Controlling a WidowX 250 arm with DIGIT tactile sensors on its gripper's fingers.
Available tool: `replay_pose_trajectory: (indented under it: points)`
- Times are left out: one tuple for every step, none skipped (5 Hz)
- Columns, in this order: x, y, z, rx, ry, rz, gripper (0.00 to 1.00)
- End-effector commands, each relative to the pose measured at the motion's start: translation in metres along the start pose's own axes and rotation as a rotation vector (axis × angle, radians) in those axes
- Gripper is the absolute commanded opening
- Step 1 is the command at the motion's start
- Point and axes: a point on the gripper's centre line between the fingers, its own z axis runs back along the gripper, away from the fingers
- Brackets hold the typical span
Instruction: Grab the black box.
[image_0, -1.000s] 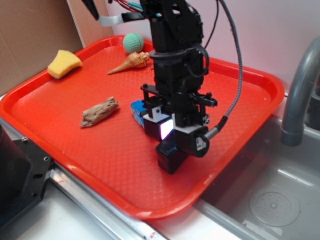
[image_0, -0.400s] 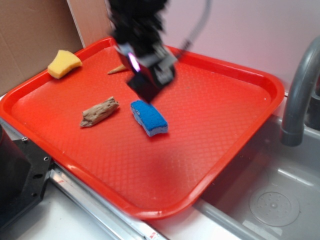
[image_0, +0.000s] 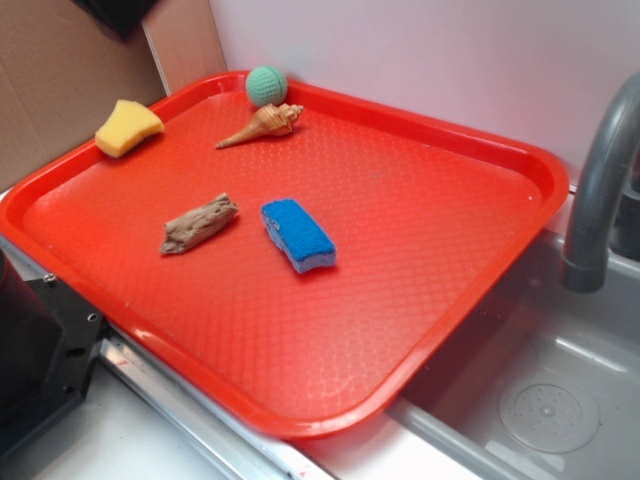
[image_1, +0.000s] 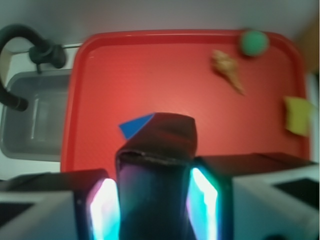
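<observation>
The gripper (image_1: 155, 200) is clamped on the black box (image_1: 156, 175), held high above the red tray (image_0: 520, 160) (wrist view looks straight down). Below lie the blue sponge (image_0: 298, 234), shell (image_0: 262, 124) and green ball (image_0: 266, 86).

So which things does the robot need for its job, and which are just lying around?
For the job:
- black box, held up in the hand

Just lying about:
- blue sponge
- yellow sponge
- piece of wood
- seashell
- green ball
- red tray under them
- faucet
</observation>
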Motion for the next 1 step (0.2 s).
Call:
replay_pose_trajectory:
  points:
    - [0.0029, 0.0348, 0.0161, -0.003, -0.018, 0.084, 0.00]
